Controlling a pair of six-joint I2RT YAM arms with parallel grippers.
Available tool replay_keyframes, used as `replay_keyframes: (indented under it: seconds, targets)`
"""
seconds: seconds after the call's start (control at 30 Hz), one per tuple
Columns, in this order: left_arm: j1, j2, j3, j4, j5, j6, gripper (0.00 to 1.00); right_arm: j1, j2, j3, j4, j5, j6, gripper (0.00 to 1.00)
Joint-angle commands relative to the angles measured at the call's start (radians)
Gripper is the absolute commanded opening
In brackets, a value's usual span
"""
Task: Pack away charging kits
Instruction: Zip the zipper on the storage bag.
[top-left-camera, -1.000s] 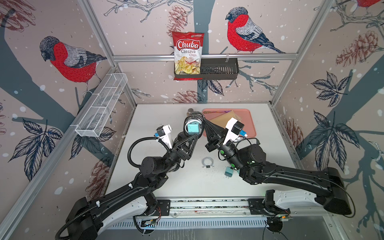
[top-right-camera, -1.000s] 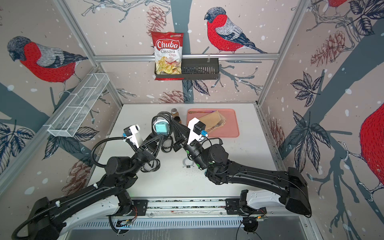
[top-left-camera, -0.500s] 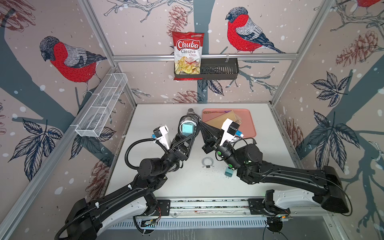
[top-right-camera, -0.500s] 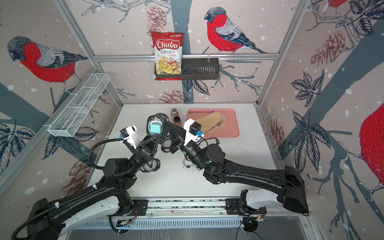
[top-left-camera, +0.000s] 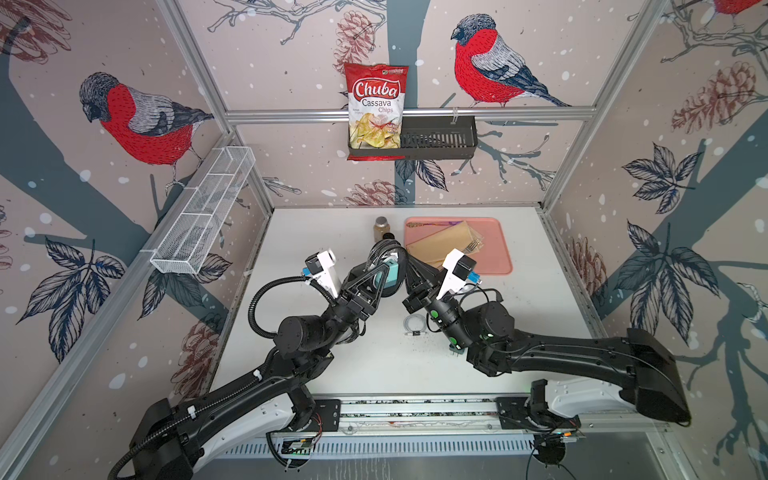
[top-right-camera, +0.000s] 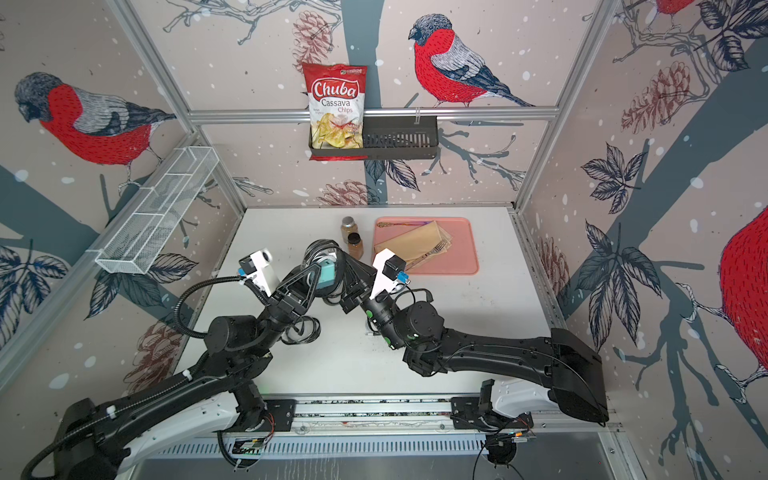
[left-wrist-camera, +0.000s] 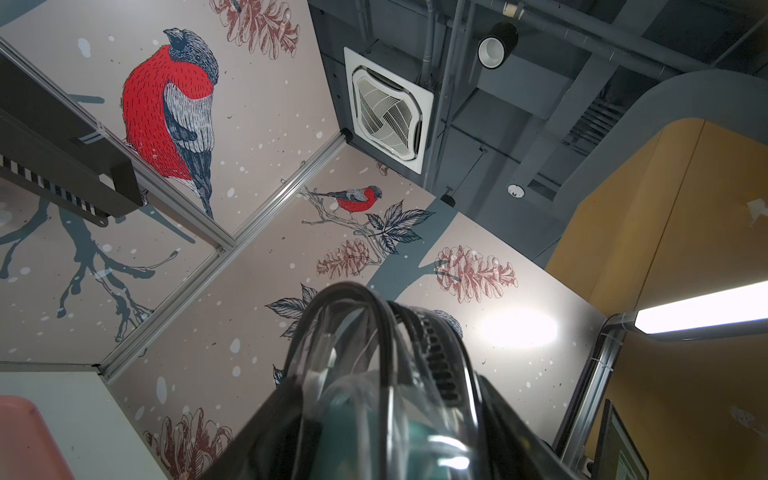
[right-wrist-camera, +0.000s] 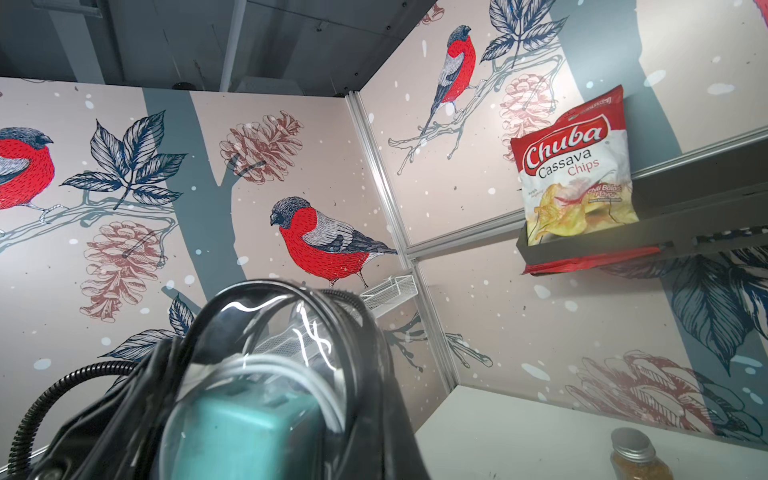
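A clear black-rimmed case (top-left-camera: 386, 270) (top-right-camera: 323, 270) hangs above the middle of the table, held between both arms. Inside it sit a teal charger (right-wrist-camera: 249, 436) (left-wrist-camera: 374, 436) and a white cable (right-wrist-camera: 291, 374). My left gripper (top-left-camera: 383, 277) (top-right-camera: 316, 275) has its fingers pressed on the two sides of the case. My right gripper (top-left-camera: 410, 268) (top-right-camera: 347, 266) is shut on the case's black rim from the other side. On the table a second coiled white cable (top-left-camera: 414, 324) lies loose. Another teal charger (top-left-camera: 456, 351) peeks out beneath the right arm.
Two brown spice jars (top-right-camera: 348, 226) (top-right-camera: 355, 245) stand just behind the case. A pink tray (top-left-camera: 500, 249) with brown paper and a fork lies at the back right. A wire basket (top-left-camera: 203, 212) hangs on the left wall. A black shelf (top-left-camera: 440, 141) holds a chips bag (top-left-camera: 376, 108).
The case has turned from facing up to nearly edge-on and come slightly nearer. My left gripper's jaws have closed in onto it. The right gripper stays shut on the rim.
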Motion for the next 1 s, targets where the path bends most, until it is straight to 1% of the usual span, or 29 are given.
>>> replay_keyframes:
  seconds: [0.0,0.2,0.27,0.33,0.47,0.57,0.8,0.97]
  targets:
    - [0.002,-0.003,0.012,0.020,-0.016,0.012,0.65,0.010,-0.004,-0.021,0.077,0.073,0.054,0.00]
    - [0.002,0.019,0.043,-0.057,-0.040,0.017,0.65,0.042,0.001,-0.012,0.057,0.140,0.152,0.00]
    - [0.002,0.030,0.063,-0.111,-0.051,0.022,0.65,0.046,0.000,0.016,0.005,0.178,0.191,0.00]
    - [0.002,0.029,0.065,-0.118,-0.050,0.023,0.65,0.044,-0.003,0.032,-0.042,0.238,0.234,0.00]
    - [0.001,0.004,0.073,-0.181,-0.064,0.034,0.65,0.024,-0.018,0.028,-0.059,0.263,0.283,0.00]
    - [0.002,0.006,0.069,-0.198,-0.074,0.022,0.65,0.019,-0.029,0.024,-0.049,0.285,0.288,0.00]
    - [0.002,0.040,0.094,-0.212,-0.046,0.004,0.65,0.020,-0.024,0.027,-0.029,0.311,0.288,0.00]
    - [0.002,0.075,0.116,-0.221,-0.030,0.002,0.67,0.021,-0.021,0.023,-0.020,0.323,0.297,0.00]
